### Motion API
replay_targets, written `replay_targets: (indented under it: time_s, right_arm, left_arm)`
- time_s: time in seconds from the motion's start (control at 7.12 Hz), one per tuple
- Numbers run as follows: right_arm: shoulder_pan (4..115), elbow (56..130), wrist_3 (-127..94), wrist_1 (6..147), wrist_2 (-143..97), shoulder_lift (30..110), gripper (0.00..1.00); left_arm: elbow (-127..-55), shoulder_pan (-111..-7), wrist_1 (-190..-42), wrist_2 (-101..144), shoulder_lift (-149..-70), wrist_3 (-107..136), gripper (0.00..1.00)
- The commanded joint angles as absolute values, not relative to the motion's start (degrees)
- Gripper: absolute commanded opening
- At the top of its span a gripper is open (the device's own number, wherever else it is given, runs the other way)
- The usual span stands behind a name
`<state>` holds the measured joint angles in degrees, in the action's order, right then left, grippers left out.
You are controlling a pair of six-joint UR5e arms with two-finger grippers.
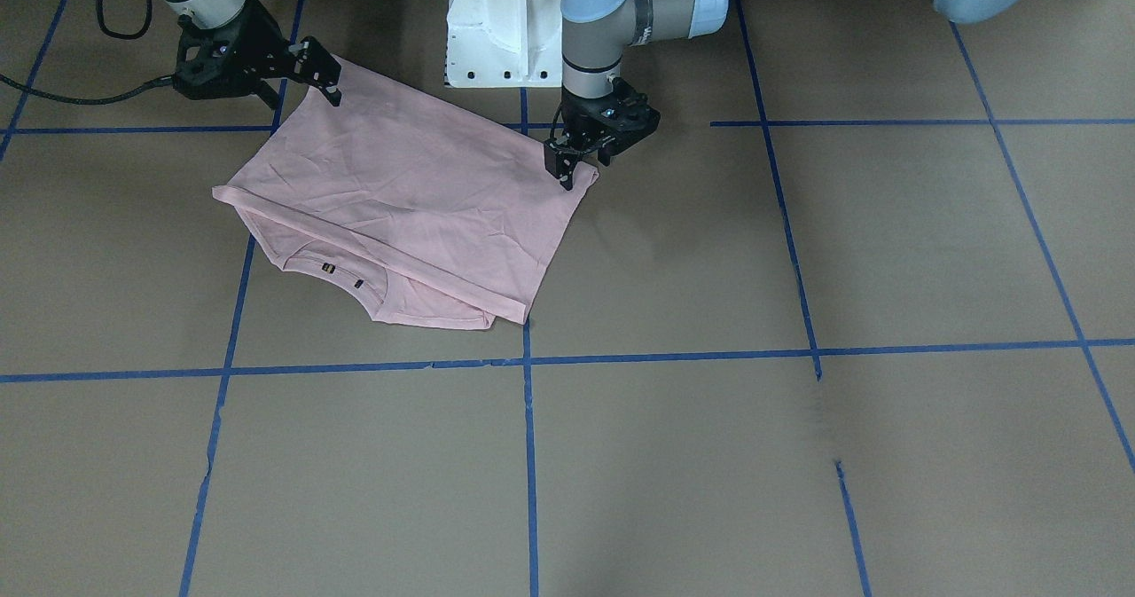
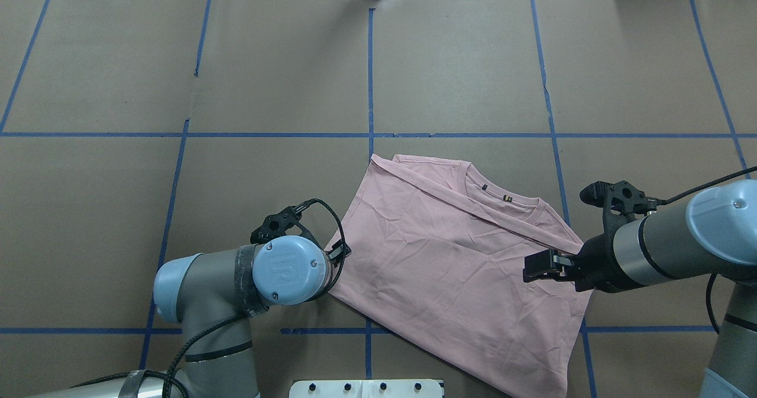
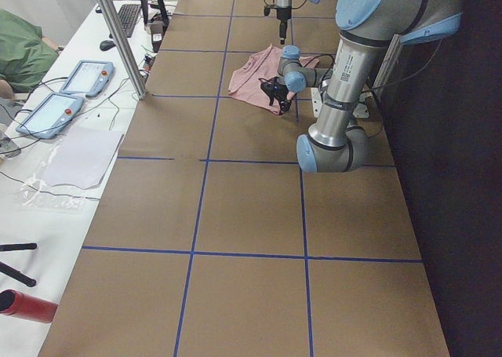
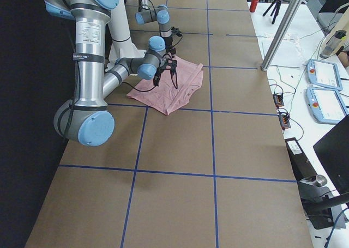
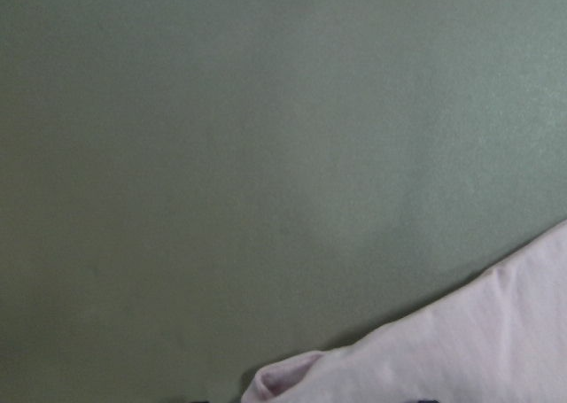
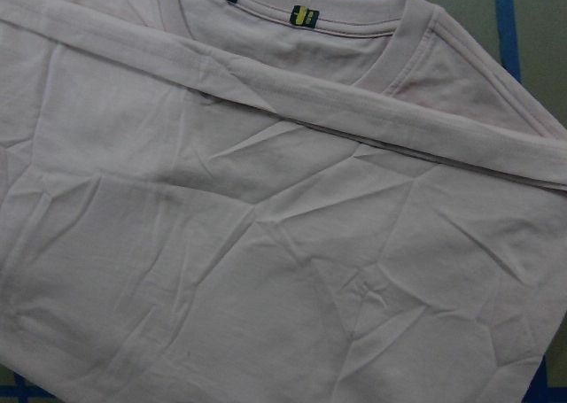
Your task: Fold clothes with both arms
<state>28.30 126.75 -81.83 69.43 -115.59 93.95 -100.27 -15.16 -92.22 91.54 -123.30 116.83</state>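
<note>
Flanking the folded T-shirt [image 1: 417, 198]: left gripper [image 1: 581, 167], right gripper [image 1: 324, 74], over taped table [image 1: 887, 242].

**Your 2 arms reach in low, both claws spread.**
Your left arm [image 2: 204, 291] bends sharply at the elbow and turns its wrist straight down. The left claw [image 1: 581, 169] points downward from it with its 2 fingers parted. Your right arm [image 2: 662, 244] comes in from the opposite side, its forearm nearly level and aimed toward the left arm. The right claw [image 1: 326, 78] points nearly straight down, its 2 fingers also apart. The 2 claws sit well apart from each other.
</note>
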Motion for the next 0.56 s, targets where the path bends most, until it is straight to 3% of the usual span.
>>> replay_targets:
  time_s: [0.0, 0.14, 0.28, 0.42]
  right_arm:
    - [28.3, 126.48, -81.83, 69.43, -115.66, 93.96, 1.0]
    - [28.3, 126.3, -81.83, 69.43, -115.58, 93.96, 1.0]
    - [28.3, 125.95, -81.83, 69.43, -115.58, 93.96, 1.0]
    - [28.3, 125.6, -81.91, 69.43, -115.75, 93.87, 1.0]
  left_arm:
    - [-99.84, -15.21, -93.42, 91.49, -123.31, 116.81, 0.61]
    - [-99.84, -15.21, -93.69, 91.49, -123.22, 116.72, 0.23]
    - [-99.93, -15.21, -93.6, 91.49, -123.22, 116.37, 0.01]
    - [-100.11, -15.21, -93.52, 91.67, -123.4, 115.06, 0.0]
